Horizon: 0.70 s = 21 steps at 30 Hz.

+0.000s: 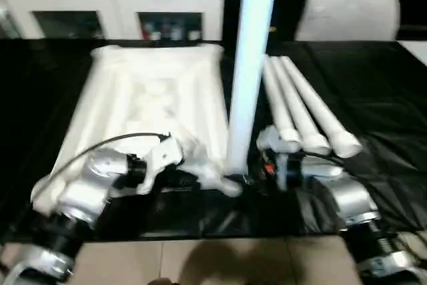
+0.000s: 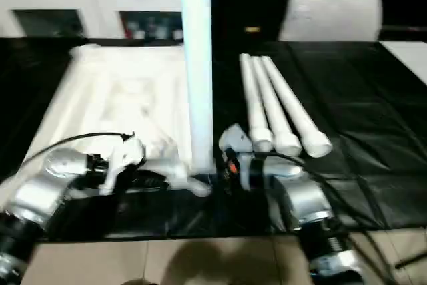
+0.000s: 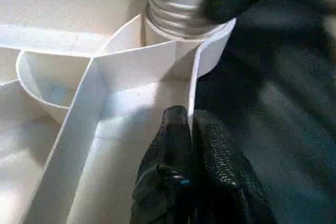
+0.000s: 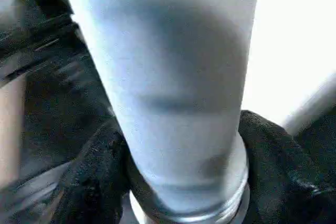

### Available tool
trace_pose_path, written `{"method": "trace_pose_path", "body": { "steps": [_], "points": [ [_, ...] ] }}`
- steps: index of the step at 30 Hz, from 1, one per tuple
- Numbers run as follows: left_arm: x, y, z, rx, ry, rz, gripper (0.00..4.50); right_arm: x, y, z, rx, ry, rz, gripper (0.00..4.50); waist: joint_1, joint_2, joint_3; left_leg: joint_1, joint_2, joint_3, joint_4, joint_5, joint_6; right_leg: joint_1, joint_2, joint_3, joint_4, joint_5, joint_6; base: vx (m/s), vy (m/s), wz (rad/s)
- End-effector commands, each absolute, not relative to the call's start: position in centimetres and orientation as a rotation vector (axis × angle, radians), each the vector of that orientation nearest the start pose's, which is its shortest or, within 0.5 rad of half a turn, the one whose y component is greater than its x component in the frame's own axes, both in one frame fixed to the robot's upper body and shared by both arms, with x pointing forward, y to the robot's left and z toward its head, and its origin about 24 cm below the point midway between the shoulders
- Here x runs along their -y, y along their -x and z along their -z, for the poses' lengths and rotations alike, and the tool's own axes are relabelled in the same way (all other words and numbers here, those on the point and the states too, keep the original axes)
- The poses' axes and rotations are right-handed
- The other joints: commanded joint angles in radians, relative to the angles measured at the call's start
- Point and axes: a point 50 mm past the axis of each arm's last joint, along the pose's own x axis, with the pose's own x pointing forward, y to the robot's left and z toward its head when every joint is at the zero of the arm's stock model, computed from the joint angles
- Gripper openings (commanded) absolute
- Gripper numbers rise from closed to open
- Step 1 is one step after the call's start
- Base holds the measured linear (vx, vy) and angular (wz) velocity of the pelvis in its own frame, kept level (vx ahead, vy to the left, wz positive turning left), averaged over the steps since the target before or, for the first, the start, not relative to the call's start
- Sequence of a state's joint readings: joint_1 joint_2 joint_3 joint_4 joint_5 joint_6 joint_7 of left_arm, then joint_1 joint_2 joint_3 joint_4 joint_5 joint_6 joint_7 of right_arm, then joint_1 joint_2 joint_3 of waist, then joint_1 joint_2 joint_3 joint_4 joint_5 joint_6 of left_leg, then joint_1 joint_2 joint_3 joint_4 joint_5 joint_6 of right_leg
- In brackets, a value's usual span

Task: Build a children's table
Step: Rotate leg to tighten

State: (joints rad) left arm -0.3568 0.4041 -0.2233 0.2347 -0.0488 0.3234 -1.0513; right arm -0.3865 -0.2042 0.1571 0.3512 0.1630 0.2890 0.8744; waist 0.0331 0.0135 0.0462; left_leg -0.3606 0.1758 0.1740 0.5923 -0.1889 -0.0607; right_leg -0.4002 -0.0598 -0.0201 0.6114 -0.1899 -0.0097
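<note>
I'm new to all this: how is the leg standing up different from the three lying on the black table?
The standing leg is upright, its threaded end in the tabletop's corner socket; the three spare legs lie flat, side by side. The right gripper clasps the standing leg near its base; the spare legs lie untouched. All are white tapered tubes.

The tabletop (image 1: pixel 150 108) lies on the bench (image 1: pixel 380 98), left of three legs (image 1: pixel 303 108) lying side by side. A fourth leg (image 1: pixel 250 65) stands upright in the tabletop's near right corner socket (image 3: pixel 210 45).
</note>
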Motion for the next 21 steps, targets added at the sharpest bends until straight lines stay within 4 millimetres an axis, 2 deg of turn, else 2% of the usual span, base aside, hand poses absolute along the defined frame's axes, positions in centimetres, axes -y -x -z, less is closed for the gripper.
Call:
{"method": "trace_pose_path", "body": {
  "steps": [1,2,3,4,5,6,8,10,11,13,16,17,18,19,20,21],
  "points": [
    [-13.4,-29.2,-5.5,-0.392,-0.206,0.987,0.00,7.9,-28.8,-2.3,-0.406,-0.074,-1.024,2.71,0.000,-0.005,-0.042,0.004,0.040,-0.026,-0.085,-0.338,-0.029,0.031,-0.074,0.029,-0.099,-0.522,-0.130,0.000,0.000,0.00],
    [-13.0,-29.2,-5.4,-0.390,-0.191,0.929,0.00,7.3,-29.0,-2.1,-0.413,-0.094,-0.969,2.71,-0.007,-0.005,-0.043,0.003,0.042,-0.027,-0.085,-0.336,-0.026,0.030,-0.072,0.030,-0.099,-0.525,-0.122,0.000,0.000,0.00],
    [-11.8,-29.0,-5.2,-0.388,-0.150,0.851,0.00,6.2,-29.1,-1.8,-0.428,-0.116,-0.879,2.71,-0.010,-0.010,-0.043,0.003,0.041,-0.026,-0.083,-0.337,-0.022,0.027,-0.070,0.029,-0.102,-0.527,-0.118,0.000,0.000,0.00],
    [-11.4,-29.0,-5.1,-0.387,-0.142,0.813,0.00,5.8,-29.1,-1.7,-0.439,-0.129,-0.840,2.71,-0.014,-0.010,-0.041,0.005,0.041,-0.024,-0.083,-0.336,-0.020,0.023,-0.070,0.032,-0.105,-0.531,-0.117,0.000,0.000,0.00],
    [-11.3,-29.1,-5.1,-0.386,-0.142,0.808,0.00,5.7,-29.1,-1.7,-0.441,-0.128,-0.834,2.71,-0.015,-0.010,-0.043,0.008,0.036,-0.023,-0.079,-0.333,-0.014,0.020,-0.068,0.032,-0.110,-0.552,-0.105,0.000,0.000,0.00],
    [-10.6,-29.2,-5.1,-0.376,-0.137,0.763,0.00,5.1,-29.2,-1.4,-0.465,-0.119,-0.784,2.71,-0.015,-0.010,-0.044,0.005,0.037,-0.024,-0.080,-0.321,-0.006,0.022,-0.068,0.033,-0.108,-0.545,-0.100,0.000,0.000,0.00],
    [-10.0,-29.5,-5.2,-0.364,-0.137,0.725,0.00,4.7,-29.2,-1.3,-0.475,-0.103,-0.762,2.71,-0.017,-0.010,-0.045,0.005,0.036,-0.022,-0.079,-0.318,-0.001,0.019,-0.063,0.033,-0.110,-0.519,-0.096,0.000,0.000,0.00],
    [-9.3,-29.7,-5.3,-0.361,-0.144,0.697,0.00,4.4,-29.4,-1.3,-0.470,-0.095,-0.735,2.71,-0.011,-0.010,-0.048,0.003,0.035,-0.021,-0.079,-0.301,0.009,0.021,-0.064,0.035,-0.106,-0.487,-0.094,0.000,0.000,0.00],
    [-8.9,-29.7,-5.4,-0.361,-0.149,0.695,0.00,4.3,-29.5,-1.4,-0.465,-0.093,-0.723,3.05,-0.009,-0.008,-0.049,0.001,0.036,-0.020,-0.080,-0.292,0.012,0.022,-0.062,0.036,-0.104,-0.455,-0.097,0.000,0.000,0.00],
    [-8.6,-29.9,-5.7,-0.356,-0.150,0.686,0.00,4.5,-29.6,-1.5,-0.457,-0.110,-0.698,3.40,-0.006,-0.006,-0.052,0.001,0.036,-0.018,-0.079,-0.274,0.017,0.023,-0.061,0.038,-0.101,-0.408,-0.105,0.000,0.000,0.00],
    [-8.3,-30.1,-6.1,-0.352,-0.172,0.689,0.00,5.1,-30.1,-1.9,-0.426,-0.134,-0.640,3.63,-0.002,-0.005,-0.056,-0.005,0.037,-0.017,-0.079,-0.241,0.019,0.031,-0.061,0.037,-0.094,-0.328,-0.120,0.000,0.000,0.00],
    [-8.3,-30.1,-6.1,-0.354,-0.177,0.690,0.00,5.2,-30.1,-2.0,-0.421,-0.135,-0.633,3.76,-0.004,-0.005,-0.057,-0.013,0.036,-0.018,-0.079,-0.215,0.020,0.037,-0.060,0.035,-0.089,-0.284,-0.127,0.000,0.000,0.00],
    [-8.3,-30.1,-6.1,-0.354,-0.177,0.690,0.00,5.2,-30.1,-2.0,-0.421,-0.135,-0.633,3.85,-0.007,-0.006,-0.059,-0.013,0.035,-0.017,-0.075,-0.196,0.023,0.038,-0.061,0.034,-0.086,-0.246,-0.138,0.000,0.000,0.00],
    [-8.8,-30.1,-6.0,-0.357,-0.210,0.704,0.00,5.5,-30.2,-2.2,-0.406,-0.135,-0.627,3.90,-0.006,-0.002,-0.058,-0.013,0.035,-0.018,-0.077,-0.191,0.026,0.038,-0.061,0.034,-0.086,-0.235,-0.143,0.000,0.000,0.00],
    [-9.1,-30.1,-5.9,-0.360,-0.231,0.717,0.00,5.7,-30.3,-2.4,-0.396,-0.131,-0.619,3.97,-0.006,-0.002,-0.057,-0.009,0.035,-0.015,-0.075,-0.200,0.032,0.034,-0.061,0.035,-0.090,-0.239,-0.149,0.000,0.000,0.00],
    [-9.6,-30.1,-5.9,-0.364,-0.249,0.739,0.00,6.3,-30.3,-2.7,-0.371,-0.125,-0.630,4.08,-0.005,0.000,-0.059,-0.009,0.036,-0.016,-0.075,-0.190,0.033,0.037,-0.062,0.036,-0.086,-0.224,-0.153,0.000,0.000,0.00]
  ]
}}
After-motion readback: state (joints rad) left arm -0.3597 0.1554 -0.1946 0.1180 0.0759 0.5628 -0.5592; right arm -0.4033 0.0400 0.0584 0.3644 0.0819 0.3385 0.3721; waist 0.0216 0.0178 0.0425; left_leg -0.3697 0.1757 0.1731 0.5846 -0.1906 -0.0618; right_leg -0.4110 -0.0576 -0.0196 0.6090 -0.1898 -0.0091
